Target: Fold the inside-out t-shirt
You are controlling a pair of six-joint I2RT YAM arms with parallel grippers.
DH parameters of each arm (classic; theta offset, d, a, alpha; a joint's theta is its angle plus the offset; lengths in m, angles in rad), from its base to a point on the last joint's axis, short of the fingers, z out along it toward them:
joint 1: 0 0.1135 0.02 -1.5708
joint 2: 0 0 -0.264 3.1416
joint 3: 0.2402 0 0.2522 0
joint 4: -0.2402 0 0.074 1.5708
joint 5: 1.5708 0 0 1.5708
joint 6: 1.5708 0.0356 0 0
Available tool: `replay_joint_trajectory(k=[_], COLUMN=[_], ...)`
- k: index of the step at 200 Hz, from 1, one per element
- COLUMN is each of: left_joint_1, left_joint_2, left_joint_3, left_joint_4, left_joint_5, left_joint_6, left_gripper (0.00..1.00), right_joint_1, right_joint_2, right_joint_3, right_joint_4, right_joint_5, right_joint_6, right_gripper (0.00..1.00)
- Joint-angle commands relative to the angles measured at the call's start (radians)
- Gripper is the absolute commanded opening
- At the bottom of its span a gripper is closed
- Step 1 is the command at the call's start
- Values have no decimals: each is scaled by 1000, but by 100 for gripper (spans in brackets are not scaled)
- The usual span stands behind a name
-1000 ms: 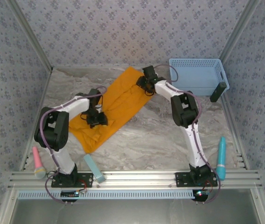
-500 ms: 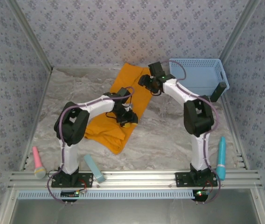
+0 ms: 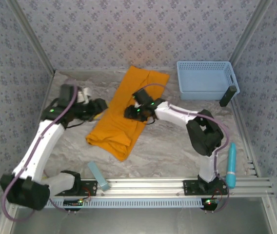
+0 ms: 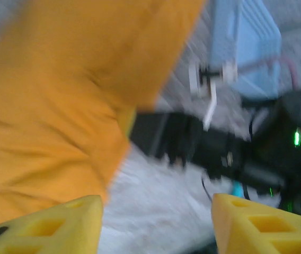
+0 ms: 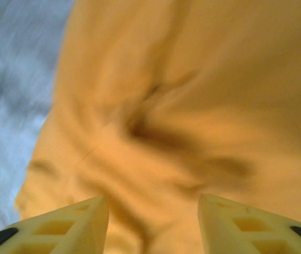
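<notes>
The inside-out t-shirt (image 3: 124,114) lies as a long orange-yellow strip, running from the back centre of the table toward the front left. My left gripper (image 3: 98,106) hovers open just off the shirt's left edge. In the left wrist view this gripper (image 4: 156,222) has grey table between its yellow fingertips (image 4: 60,225), with the shirt (image 4: 55,106) to the left. My right gripper (image 3: 131,112) is over the shirt's middle. The right wrist view shows it (image 5: 153,222) open above wrinkled cloth (image 5: 182,106), holding nothing. No lettering or label shows.
A light blue basket (image 3: 207,79) stands at the back right, with a black tool (image 3: 227,96) by its corner. A pale teal block (image 3: 98,175) lies near the front rail. A teal tool (image 3: 231,165) lies at the right front.
The left arm rose high off the shirt. The right gripper came down from the shirt's far end to its middle. The shirt still lies as a strip.
</notes>
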Motion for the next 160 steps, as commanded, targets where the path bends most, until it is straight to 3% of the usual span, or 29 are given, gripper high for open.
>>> replay_joint_trajectory(k=[1, 34, 53, 76, 105, 125, 140, 160], left_joint_1=[88, 186, 174, 19, -125, -293, -427, -562], left_joint_2=[-55, -31, -11, -7, 63, 132, 164, 179], left_joint_3=[-13, -69, -104, -154, -186, -136, -104, -93], left_joint_4=[-151, -126, -127, -57, 34, 58, 83, 108], left_joint_5=[-104, -82, -115, -198, -197, -214, -236, -226], left_joint_6=[137, 214, 247, 244, 253, 413, 564, 858], left_gripper=[65, 67, 60, 61, 58, 59, 63, 68], right_joint_1=[73, 141, 145, 86, -5, -12, -28, -113], right_joint_2=[97, 142, 94, -28, -251, -374, -474, -624], right_joint_3=[41, 6, -94, -316, -574, -617, -603, -591], right_joint_4=[46, 8, -110, -165, -187, -223, -251, -270], right_joint_5=[-105, -179, -208, -210, -214, -244, -199, -121], right_joint_6=[-90, -162, -280, -299, -303, -331, -325, -344], right_gripper=[45, 39, 39, 38, 40, 47, 48, 49])
